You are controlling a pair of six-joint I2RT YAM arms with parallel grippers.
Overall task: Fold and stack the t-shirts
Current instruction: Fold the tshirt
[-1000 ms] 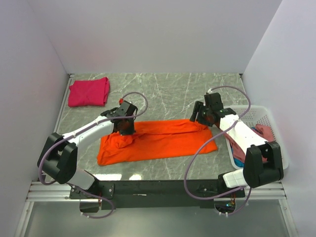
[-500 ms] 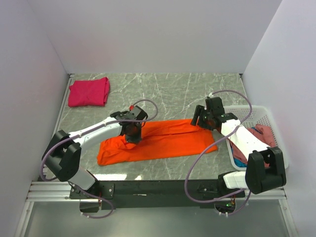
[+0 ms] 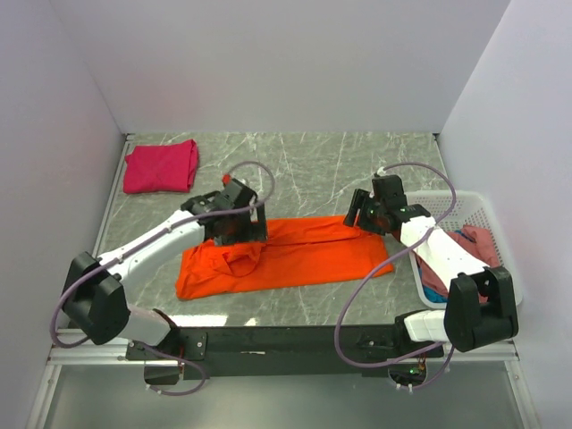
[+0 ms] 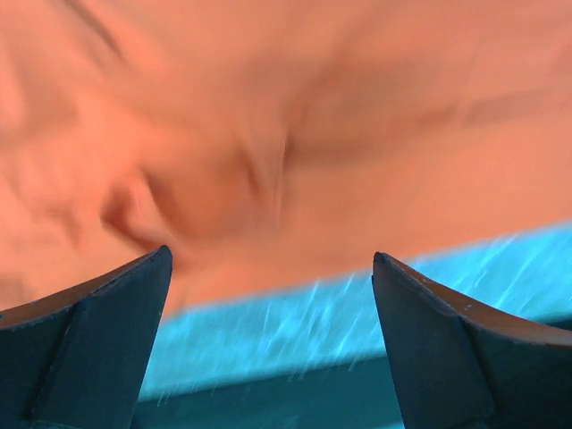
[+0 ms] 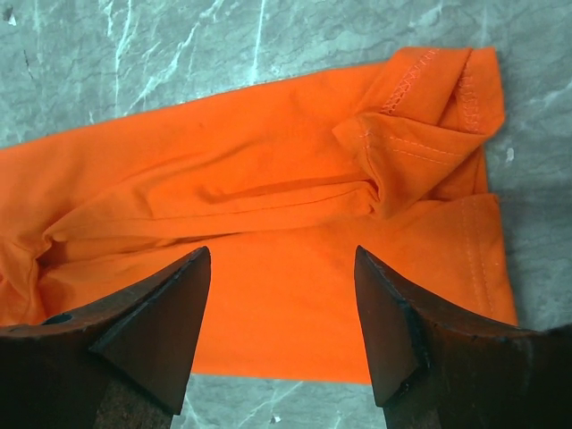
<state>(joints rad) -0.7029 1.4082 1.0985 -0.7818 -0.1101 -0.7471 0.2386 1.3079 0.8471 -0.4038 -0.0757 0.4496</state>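
Now, on your grey marbled table the bright orange cloth t-shirt lies as a long band, likely mid-fold. Your left claw and right claw hover over it, spread wide and empty; next, pinch one end and fold across.

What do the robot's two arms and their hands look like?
The left arm and right arm have white links and bulky black joints. A thin pale purple cable loops along each. The left hand and right hand each end in two dark, wedge-shaped fingers that taper to a tip.
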